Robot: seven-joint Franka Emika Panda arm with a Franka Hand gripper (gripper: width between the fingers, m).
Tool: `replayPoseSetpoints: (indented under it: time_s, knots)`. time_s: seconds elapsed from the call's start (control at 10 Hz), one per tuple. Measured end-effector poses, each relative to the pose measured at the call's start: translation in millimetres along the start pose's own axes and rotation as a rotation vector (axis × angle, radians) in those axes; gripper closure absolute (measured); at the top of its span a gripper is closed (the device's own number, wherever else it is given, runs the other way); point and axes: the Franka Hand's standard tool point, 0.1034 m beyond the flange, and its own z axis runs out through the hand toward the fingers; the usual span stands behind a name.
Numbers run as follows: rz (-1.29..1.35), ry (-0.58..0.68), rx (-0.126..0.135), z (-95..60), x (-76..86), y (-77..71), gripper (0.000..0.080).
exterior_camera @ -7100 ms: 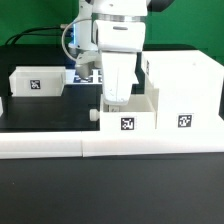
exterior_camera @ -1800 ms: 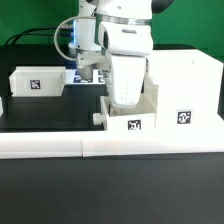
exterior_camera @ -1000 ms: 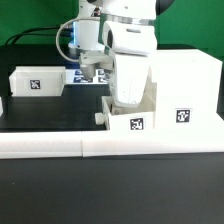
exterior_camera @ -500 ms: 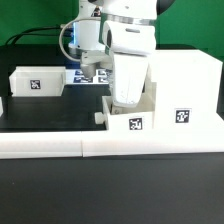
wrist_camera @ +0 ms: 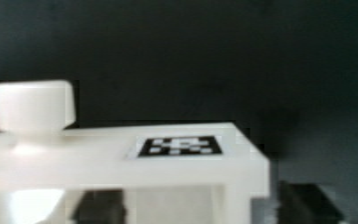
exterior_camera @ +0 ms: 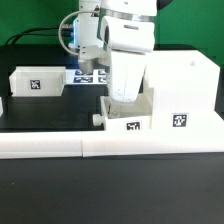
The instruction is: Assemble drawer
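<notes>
Centre frame, the end effector point(exterior_camera: 121, 99), its grip opening and empty, reaches into a knobbed tray point(exterior_camera: 146, 121) on the worktop point(exterior_camera: 45, 112), seemingly to steer it into the casing point(exterior_camera: 186, 85) at right.

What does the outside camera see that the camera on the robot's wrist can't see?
Only the exterior view shows the gripper reaching down at the middle tray, the tall casing, the second tray at that view's left, the marker board and the long white bar. Only the wrist view shows blurry dark shapes below the tray's edge, too unclear to name. Both show the middle tray's knob and its square tag.
</notes>
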Motion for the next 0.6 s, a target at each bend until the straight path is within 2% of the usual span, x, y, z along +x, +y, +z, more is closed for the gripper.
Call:
replayPoseSetpoints:
  time_s: [0.1, 0.2, 0.4, 0.6]
  knots:
    - [0.002, -0.005, 0.005, -5.6, -1.7, 1.3, 0.0205]
    - [0.004, -0.007, 0.003, -11.7, -3.4, 2.9, 0.0167]
    - [0.000, -0.015, -0.004, -26.3, -13.2, 5.1, 0.0153]
    - [-0.039, -0.018, 0.001, -30.1, -32.9, -0.8, 0.0151]
